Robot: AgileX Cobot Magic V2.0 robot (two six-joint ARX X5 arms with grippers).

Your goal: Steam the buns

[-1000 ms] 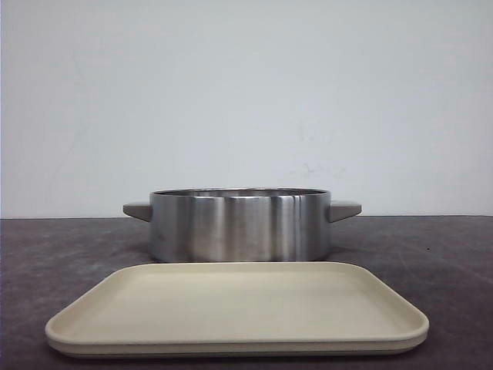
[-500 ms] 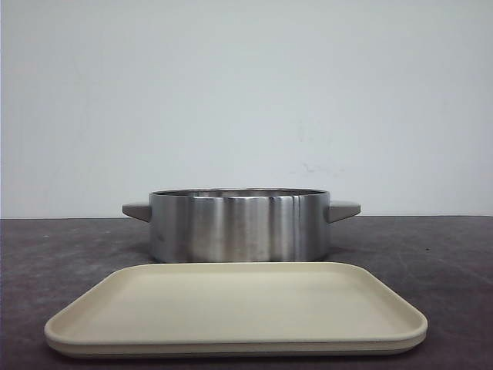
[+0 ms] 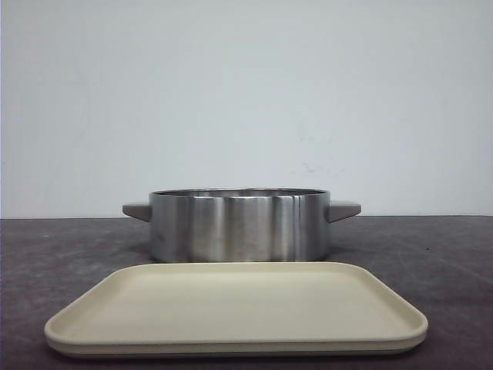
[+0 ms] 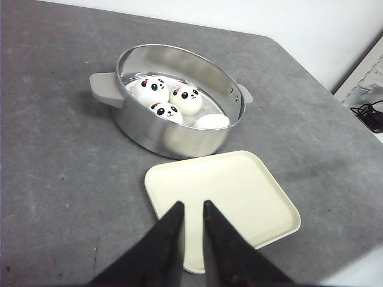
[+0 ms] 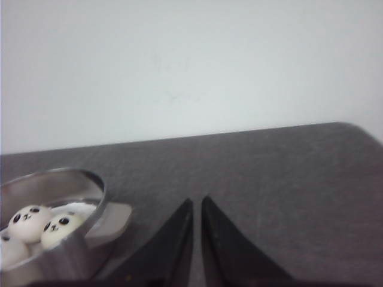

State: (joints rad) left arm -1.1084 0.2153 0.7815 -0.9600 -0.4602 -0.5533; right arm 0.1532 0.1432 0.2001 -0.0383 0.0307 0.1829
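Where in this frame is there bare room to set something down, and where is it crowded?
The cream tray is bare across its whole surface, in front of the steel pot. Grey table lies open beside both pot handles and beyond the pot. The pot is crowded: four buns fill most of its floor. The left end effector hangs over the tray's near edge.

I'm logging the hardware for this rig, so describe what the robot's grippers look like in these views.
Only the fingers show. The left gripper has two matte black fingers that taper from a broad base to narrow tips. The right gripper looks the same: two black wedge-shaped fingers. No gripper cables, markings or arm links are visible in any view.
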